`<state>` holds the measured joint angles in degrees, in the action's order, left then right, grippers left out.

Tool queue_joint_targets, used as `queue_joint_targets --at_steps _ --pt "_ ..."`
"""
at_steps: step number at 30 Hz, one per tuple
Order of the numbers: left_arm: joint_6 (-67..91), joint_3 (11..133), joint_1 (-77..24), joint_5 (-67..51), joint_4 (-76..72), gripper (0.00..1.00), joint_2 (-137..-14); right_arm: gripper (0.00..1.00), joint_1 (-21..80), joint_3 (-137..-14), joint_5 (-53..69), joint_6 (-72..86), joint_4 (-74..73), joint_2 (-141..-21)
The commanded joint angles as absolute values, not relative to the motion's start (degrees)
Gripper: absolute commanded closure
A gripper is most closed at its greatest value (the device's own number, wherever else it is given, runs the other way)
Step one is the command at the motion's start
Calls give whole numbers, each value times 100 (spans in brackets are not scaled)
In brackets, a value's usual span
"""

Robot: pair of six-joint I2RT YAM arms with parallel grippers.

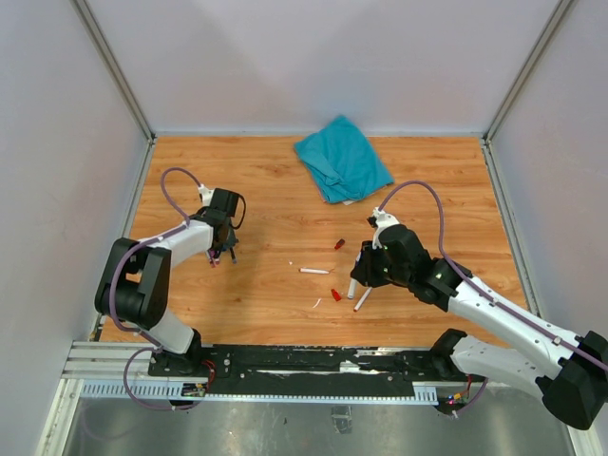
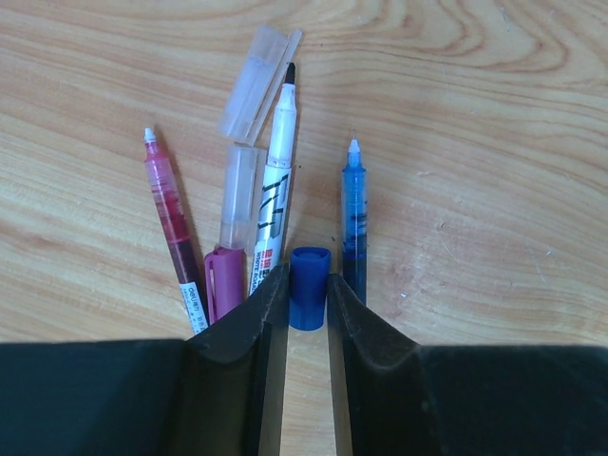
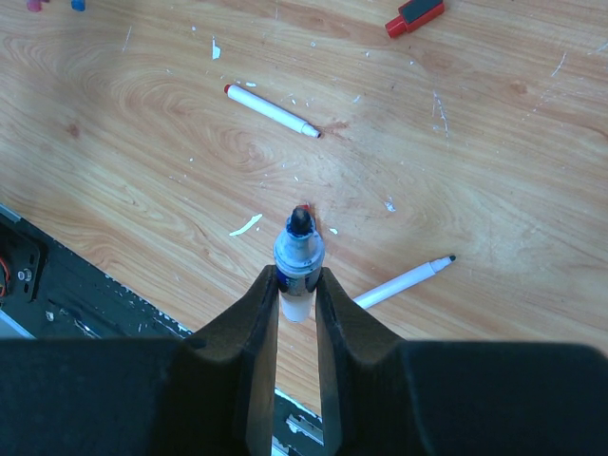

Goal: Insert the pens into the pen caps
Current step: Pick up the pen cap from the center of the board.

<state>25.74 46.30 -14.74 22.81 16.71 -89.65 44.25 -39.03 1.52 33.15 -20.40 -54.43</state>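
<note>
left wrist view: the left gripper [image 2: 308, 283] clamps a blue pen cap [image 2: 309, 306], its base visible between the jaws; beyond them lie a red pen [image 2: 171, 228], a black-tipped pen [image 2: 275, 185], a blue pen [image 2: 353, 218]. the right gripper [image 3: 296, 277] pinches a fourth pen [image 3: 299, 249]; two loose pens [image 3: 273, 111] [image 3: 404, 282] lie beyond its jaws on the wooden table [image 3: 503, 190].

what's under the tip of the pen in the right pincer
Only a red sliver shows past the pen's dark tip, on the table. The pen covers the rest, so whether it is a cap is unclear.
</note>
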Motion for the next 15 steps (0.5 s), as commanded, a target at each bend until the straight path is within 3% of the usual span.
queue_joint_targets --at_steps 1,8,15 --pt "2533 4693 -1415 2182 1626 75 -9155 99 4459 -3976 211 3288 -1964 -5458" --pt "2543 4685 -1389 2163 1608 71 -9217 99 4457 -3985 220 3294 -1968 -5466" --pt "2541 4687 -1362 2152 1600 73 -9228 99 4456 -3982 243 3297 -1995 -5468"
